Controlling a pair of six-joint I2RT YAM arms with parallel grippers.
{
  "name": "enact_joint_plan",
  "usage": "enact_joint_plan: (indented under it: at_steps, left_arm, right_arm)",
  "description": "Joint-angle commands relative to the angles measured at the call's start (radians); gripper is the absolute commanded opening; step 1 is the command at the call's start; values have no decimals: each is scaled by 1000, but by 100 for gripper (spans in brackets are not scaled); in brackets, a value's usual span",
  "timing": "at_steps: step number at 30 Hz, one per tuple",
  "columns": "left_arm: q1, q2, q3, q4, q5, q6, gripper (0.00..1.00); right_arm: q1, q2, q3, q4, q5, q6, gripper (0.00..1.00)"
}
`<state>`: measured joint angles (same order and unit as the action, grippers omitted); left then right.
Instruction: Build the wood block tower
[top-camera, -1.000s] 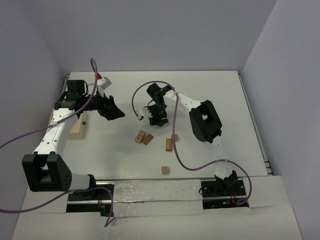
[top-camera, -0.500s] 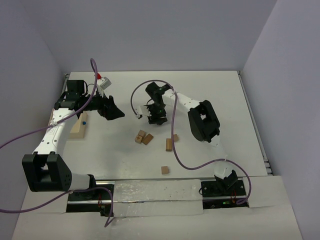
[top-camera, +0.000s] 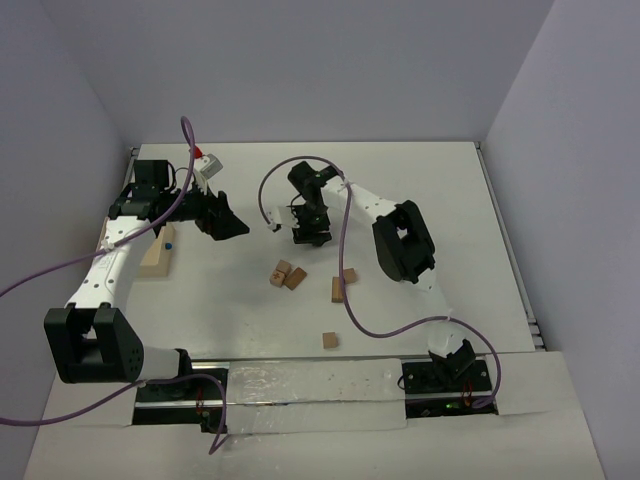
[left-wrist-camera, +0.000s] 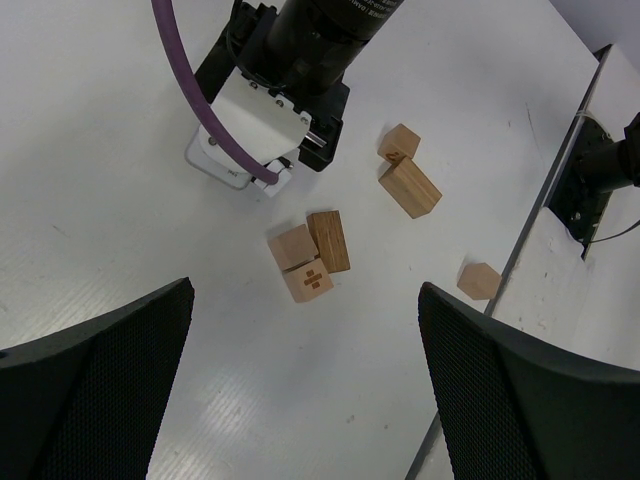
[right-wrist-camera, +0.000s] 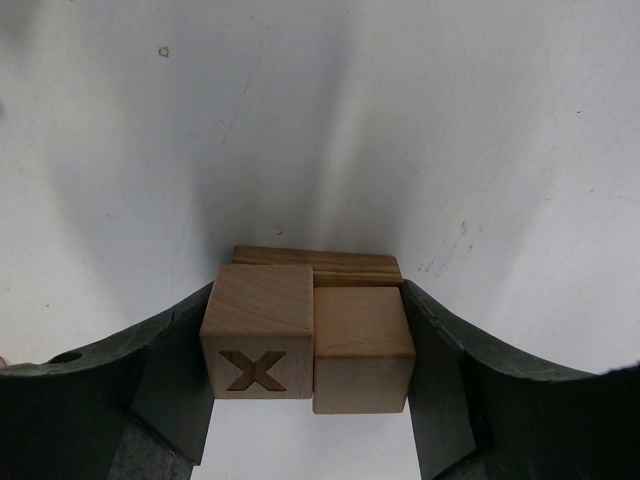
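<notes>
At the centre of the white worktop (top-camera: 450, 200), seen from the top external view, the right gripper (top-camera: 308, 233) is pointed downward. At the left of that frame the left gripper (top-camera: 225, 222) is held above the surface, its jaws spread wide with nothing between them.

In the right wrist view the right jaws are closed on a pair of cubes (right-wrist-camera: 300, 320) set side by side, one pad pressed on each outer face. A dark X is stamped on the left cube (right-wrist-camera: 258, 345); the right cube (right-wrist-camera: 362, 345) is unmarked. A flat longer block (right-wrist-camera: 315, 262) is seen just behind them, touching.

Below the centre of the top view, loose wood blocks (top-camera: 294, 279) are scattered well apart from both jaws: a touching cluster (top-camera: 281, 272), a long block (top-camera: 339, 290), a small cube (top-camera: 350, 274) just beside it, and a lone cube (top-camera: 329, 340) lower down. In the left wrist view a plus-like sign is borne by one marked cube (left-wrist-camera: 308, 280).
</notes>
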<state>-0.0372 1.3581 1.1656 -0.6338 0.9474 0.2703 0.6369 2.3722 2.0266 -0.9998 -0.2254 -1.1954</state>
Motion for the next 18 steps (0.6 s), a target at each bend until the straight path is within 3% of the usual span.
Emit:
enact_joint_plan:
  at_steps: [1,18]
  left_arm:
    - [8,4,37,8,29,14,99]
    - [8,-4,32,5,31,18,99]
  right_arm:
    - [-4,48,-5,-20,39,14,67]
    - [-2,53,24,-94,46,8,82]
